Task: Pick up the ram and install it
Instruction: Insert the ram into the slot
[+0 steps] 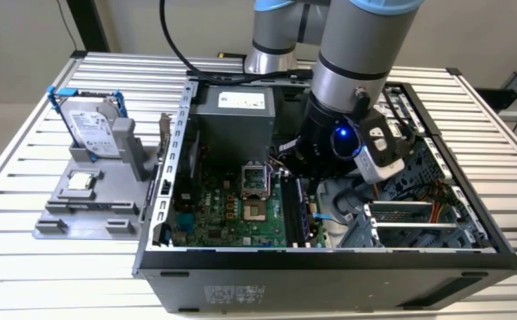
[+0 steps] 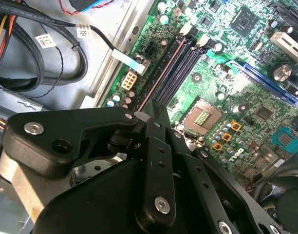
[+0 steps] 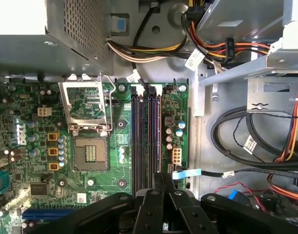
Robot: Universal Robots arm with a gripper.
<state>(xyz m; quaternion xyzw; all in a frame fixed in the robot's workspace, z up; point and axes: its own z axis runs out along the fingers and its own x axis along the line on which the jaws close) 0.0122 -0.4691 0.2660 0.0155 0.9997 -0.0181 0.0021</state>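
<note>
Black hand [image 3: 164, 184] low over the memory slots [image 3: 146, 136], inside the open case [image 1: 329, 261].

We cannot tell how wide the hand stands or what it has hold of; the ram may sit edge-on beneath it at the slots, but we cannot tell. We judge the risks thus: a stick tilted or off the slot line would jam under pressure, and the black cable [image 3: 222, 173] just beside the slots could snag. The processor socket [image 3: 90, 152] lies near the slots on their other side.
</note>
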